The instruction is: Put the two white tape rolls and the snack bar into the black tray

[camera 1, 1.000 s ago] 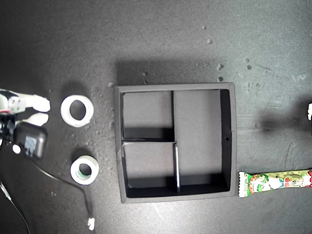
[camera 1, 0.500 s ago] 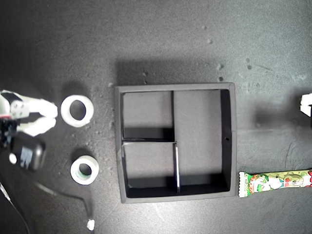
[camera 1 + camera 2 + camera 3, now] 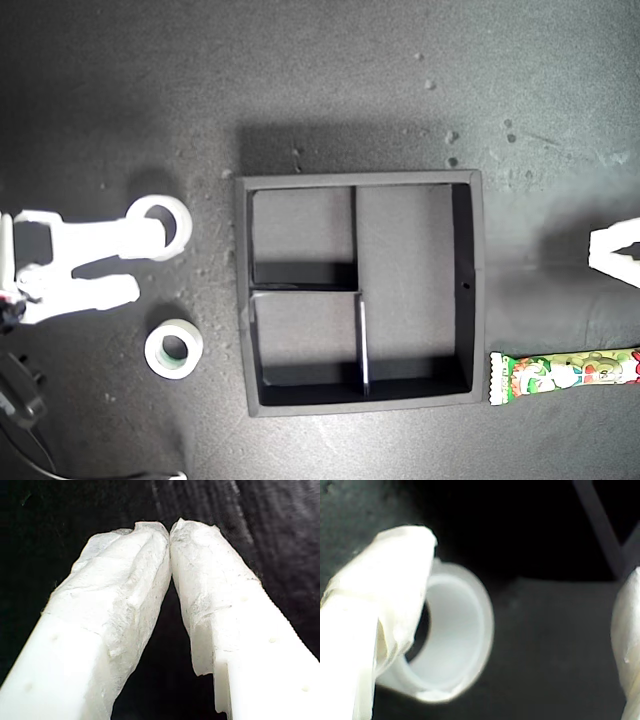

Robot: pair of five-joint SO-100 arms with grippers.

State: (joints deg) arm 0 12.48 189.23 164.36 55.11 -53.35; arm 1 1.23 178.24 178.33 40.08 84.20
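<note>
The plain tape roll (image 3: 178, 214) lies flat on the dark tabletop (image 3: 330, 80), well out from the black tray (image 3: 479, 290) on the exterior view's left, level with the tray's upper small compartment. The smaller tape roll (image 3: 174, 348), with its greenish core, also lies flat on that side, level with the lower small compartment and apart from its partner. Both holes face up, so neither ring has a long axis to speak of.

The second gripper (image 3: 148, 264) reaches toward the tray from farther out on that side, its jaws spread wide. One finger (image 3: 385, 595) crosses the plain roll's rim, while the other sits clear of the ring on the bare table. Whether the first finger dips into the hole cannot be told. The pose looks like the start of a wall pinch, one finger inside the ring and one outside.

The snack bar (image 3: 565, 375) lies outside the tray's lower corner on the exterior view's right, with its crimped end just beside the tray wall. Its long axis runs across the exterior view and away from the tray, while the tray's long compartment runs up and down that view. The bar would probably need a quarter turn to fit.

The first gripper (image 3: 592, 247) hangs beyond the tray on that side, above the bar in the exterior view, with its fingertips (image 3: 150, 535) pressed together on nothing.
</note>
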